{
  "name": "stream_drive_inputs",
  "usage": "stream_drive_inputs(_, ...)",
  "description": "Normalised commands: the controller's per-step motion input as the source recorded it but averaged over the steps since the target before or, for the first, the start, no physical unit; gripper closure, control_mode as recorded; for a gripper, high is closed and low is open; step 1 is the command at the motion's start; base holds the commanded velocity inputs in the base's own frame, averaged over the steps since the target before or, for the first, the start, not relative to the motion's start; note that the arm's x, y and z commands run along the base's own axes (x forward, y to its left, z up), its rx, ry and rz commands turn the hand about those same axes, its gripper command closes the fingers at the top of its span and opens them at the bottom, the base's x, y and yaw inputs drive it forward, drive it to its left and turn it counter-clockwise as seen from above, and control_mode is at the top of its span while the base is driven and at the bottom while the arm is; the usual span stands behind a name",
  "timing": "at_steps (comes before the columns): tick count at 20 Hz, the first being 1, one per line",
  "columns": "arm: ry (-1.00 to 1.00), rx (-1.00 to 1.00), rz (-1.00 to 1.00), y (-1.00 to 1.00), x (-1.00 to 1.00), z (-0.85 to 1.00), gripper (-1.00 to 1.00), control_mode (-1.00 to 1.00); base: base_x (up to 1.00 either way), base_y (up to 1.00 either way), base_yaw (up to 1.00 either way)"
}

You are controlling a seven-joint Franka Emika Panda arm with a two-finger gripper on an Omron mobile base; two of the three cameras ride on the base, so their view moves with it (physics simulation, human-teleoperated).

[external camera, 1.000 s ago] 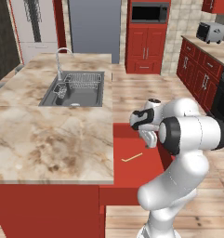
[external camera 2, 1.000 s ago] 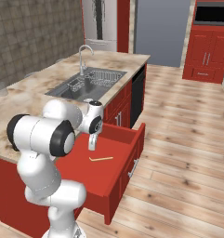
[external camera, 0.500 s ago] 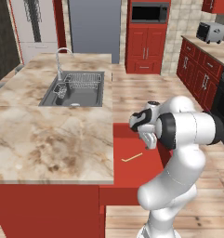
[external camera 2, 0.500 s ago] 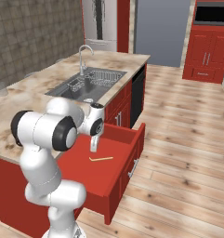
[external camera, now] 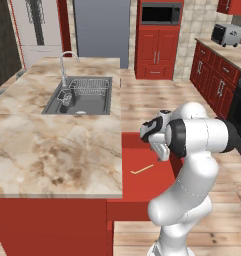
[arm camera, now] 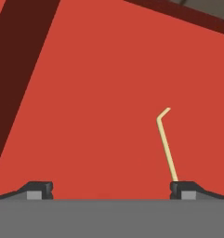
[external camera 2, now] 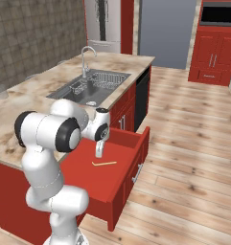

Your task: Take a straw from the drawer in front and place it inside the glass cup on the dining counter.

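Drawer is pulled out of the red counter base, wide open at top. Its red floor is bare but for the straw, with plenty of free room all around it. In the right base view the front panel stands at 4 o'clock of the straw and the side wall runs along 1 o'clock; past the panel is open wood floor. Counter edge overhangs the drawer's inner end; the sink sits farther back, at 11 o'clock of the drawer in the left base view.

Straw lies flat on the drawer floor, near mid-drawer. It is thin and pale tan, with one short bent tip. In the hand view the straw runs up from the right fingertip toward 12 o'clock, with the bend at the top end. Whether the tip touches it can't be told.

Gripper points down into the drawer, still well above the floor, at 10 o'clock of the straw in the right base view. Fingers spread wide apart, holding nothing. In the hand view the gripper shows both tips far apart at the bottom.

Against the earlier frames: arm elbow has shifted a bit and the hand sits slightly lower; straw and drawer are unchanged.
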Motion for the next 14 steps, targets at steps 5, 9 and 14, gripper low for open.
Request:
stream_drive_inputs(5, 0.00, 0.00, 0.00, -0.05, 0.04, -0.11, -1.00, -1.00, 0.00, 0.00, 0.00)
stream_drive_inputs(9, -0.01, 0.00, 0.00, -0.05, 0.04, -0.12, -1.00, -1.00, 0.00, 0.00, 0.00)
stream_drive_inputs(14, -0.01, -0.01, 0.00, -0.02, 0.05, -0.14, -1.00, -1.00, 0.00, 0.00, 0.00)
